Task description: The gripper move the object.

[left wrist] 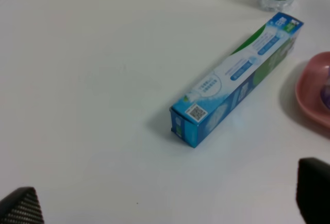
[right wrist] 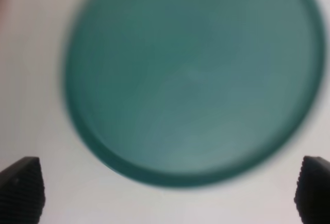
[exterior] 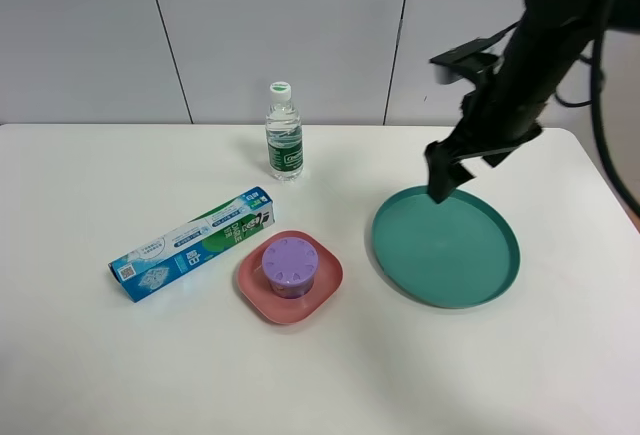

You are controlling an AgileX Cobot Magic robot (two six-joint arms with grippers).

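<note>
White table point(exterior: 80, 355), right gripper point(exterior: 440, 185) over a teal plate point(exterior: 446, 246), purple jar point(exterior: 291, 265) in a pink dish point(exterior: 322, 290).

The black right arm reaches in from the far right, and its gripper hangs above the far rim of the round teal plate with its jaws spread wide (its wrist view is blurred). The left gripper point(left wrist: 167, 203), seen only in its own wrist view, is likewise spread wide above the table near the blue-and-green toothpaste box point(exterior: 192, 243). That box lies flat and aslant, one end just beside the pink dish. The water bottle point(exterior: 284, 135) stands upright behind them. The purple jar stands in the dish, left of the plate, well apart from the right gripper.
</note>
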